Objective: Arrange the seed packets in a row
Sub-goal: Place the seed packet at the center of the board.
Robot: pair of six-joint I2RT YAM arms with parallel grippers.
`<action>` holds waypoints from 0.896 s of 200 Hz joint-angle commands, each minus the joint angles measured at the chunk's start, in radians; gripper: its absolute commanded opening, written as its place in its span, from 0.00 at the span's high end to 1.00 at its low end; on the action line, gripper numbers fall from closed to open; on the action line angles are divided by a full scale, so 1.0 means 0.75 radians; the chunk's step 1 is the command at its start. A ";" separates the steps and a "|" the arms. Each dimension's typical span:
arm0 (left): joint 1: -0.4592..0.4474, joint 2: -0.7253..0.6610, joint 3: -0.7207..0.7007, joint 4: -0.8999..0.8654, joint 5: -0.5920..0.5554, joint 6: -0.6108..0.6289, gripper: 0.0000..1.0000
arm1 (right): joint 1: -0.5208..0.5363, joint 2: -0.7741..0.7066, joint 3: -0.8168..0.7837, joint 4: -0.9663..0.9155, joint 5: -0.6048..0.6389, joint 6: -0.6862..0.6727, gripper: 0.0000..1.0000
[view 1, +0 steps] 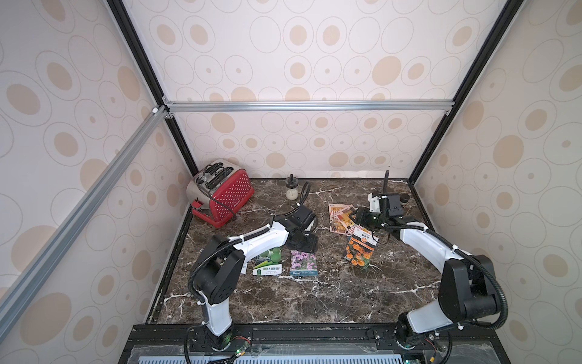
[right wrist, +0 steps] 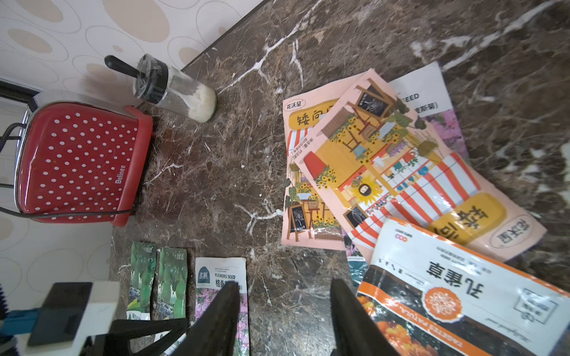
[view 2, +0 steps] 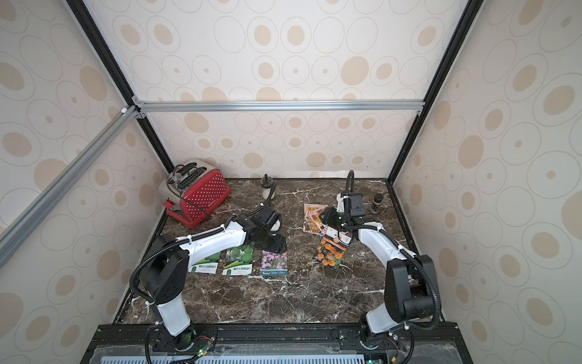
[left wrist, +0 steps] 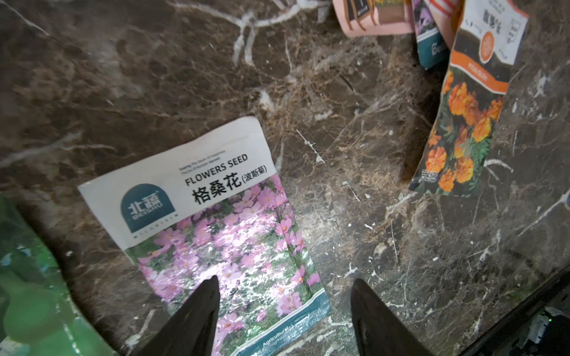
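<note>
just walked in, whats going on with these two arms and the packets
Two robot arms are lining seed packets up in a row on the marble table. Two green gourd packets and a purple flower packet lie side by side near the left arm; the left gripper hovers open over the purple one. The right gripper, open and empty, hangs by an untidy pile of peach shop-front packets with a marigold packet overlapping it.

Open marble tabletop between pink-flower packet and marigold packet, red toaster, glass jar blocking rear left
</note>
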 commanded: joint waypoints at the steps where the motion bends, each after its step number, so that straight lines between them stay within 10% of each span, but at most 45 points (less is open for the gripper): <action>1: -0.002 -0.003 -0.033 0.019 0.058 -0.012 0.32 | -0.018 -0.033 -0.013 -0.064 -0.008 -0.035 0.49; 179: 0.007 0.037 -0.224 0.041 0.018 0.007 0.33 | -0.024 -0.023 -0.062 -0.057 -0.024 -0.030 0.49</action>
